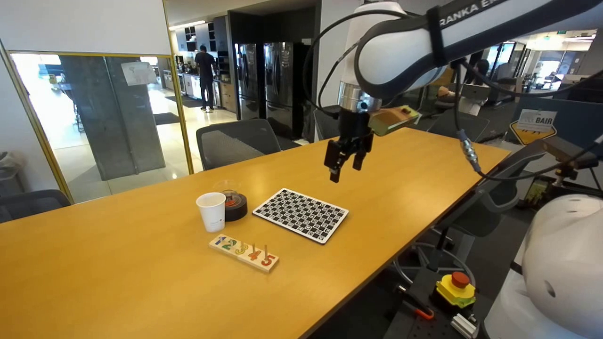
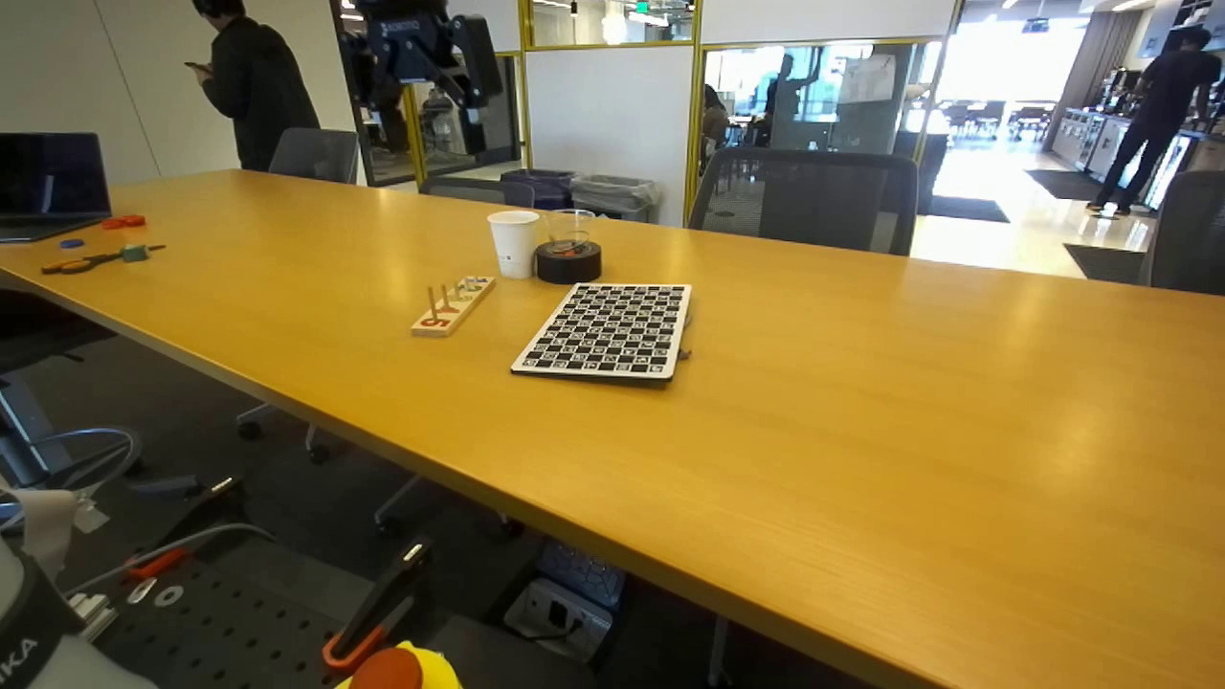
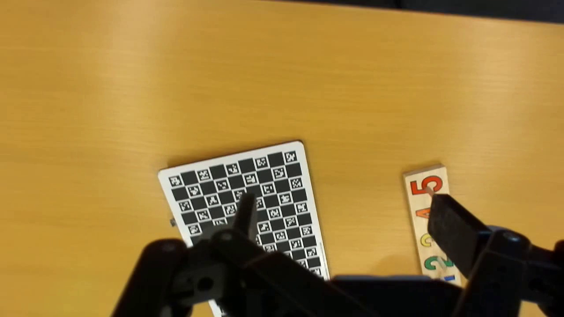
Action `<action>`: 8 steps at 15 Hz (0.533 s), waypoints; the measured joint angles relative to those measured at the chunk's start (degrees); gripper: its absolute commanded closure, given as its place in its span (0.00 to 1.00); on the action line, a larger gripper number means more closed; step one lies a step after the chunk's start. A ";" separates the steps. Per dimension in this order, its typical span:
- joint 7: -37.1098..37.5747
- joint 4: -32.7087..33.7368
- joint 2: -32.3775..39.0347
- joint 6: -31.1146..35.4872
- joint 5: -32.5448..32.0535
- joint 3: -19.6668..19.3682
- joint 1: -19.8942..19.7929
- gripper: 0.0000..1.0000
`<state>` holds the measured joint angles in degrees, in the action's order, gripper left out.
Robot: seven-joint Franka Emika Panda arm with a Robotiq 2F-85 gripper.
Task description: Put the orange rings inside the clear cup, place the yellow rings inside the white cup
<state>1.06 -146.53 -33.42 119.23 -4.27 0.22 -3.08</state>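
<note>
Fingers (image 3: 458,229): set wide apart and raised clear of the worktop (image 1: 118,273); bare surface and part of the checkered board (image 1: 301,214) show through the gap in the wrist view.
White cup (image 1: 211,213): upright, lower than the fingers and well apart from them in both exterior views; floor of the cup hidden.
Clear cup (image 2: 570,227): upright at the black roll (image 2: 568,266), near the white cup, lower than the fingers and well apart; whether seated on or within the roll cannot be told.
Orange rings (image 1: 232,201): red-orange spots at the foot of the clear cup, lower than the fingers; too small to tell whether inside it.
Peg board (image 1: 244,253): lower than the fingers, numerals up; partly covered by one of them in the wrist view.
Checkered board: lower than the fingers, partly covered by the opposite one.
</note>
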 measured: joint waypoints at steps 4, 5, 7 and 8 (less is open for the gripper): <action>0.43 -1.38 -9.73 -12.52 0.00 0.15 0.03 0.00; 0.42 -1.51 -11.31 -14.27 0.00 0.15 0.03 0.00; 0.29 -1.96 -13.67 -16.17 0.00 0.15 0.06 0.00; 0.10 -2.38 -14.60 -16.42 0.00 0.15 0.12 0.00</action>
<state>1.17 -148.91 -48.02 102.81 -4.26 0.37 -2.96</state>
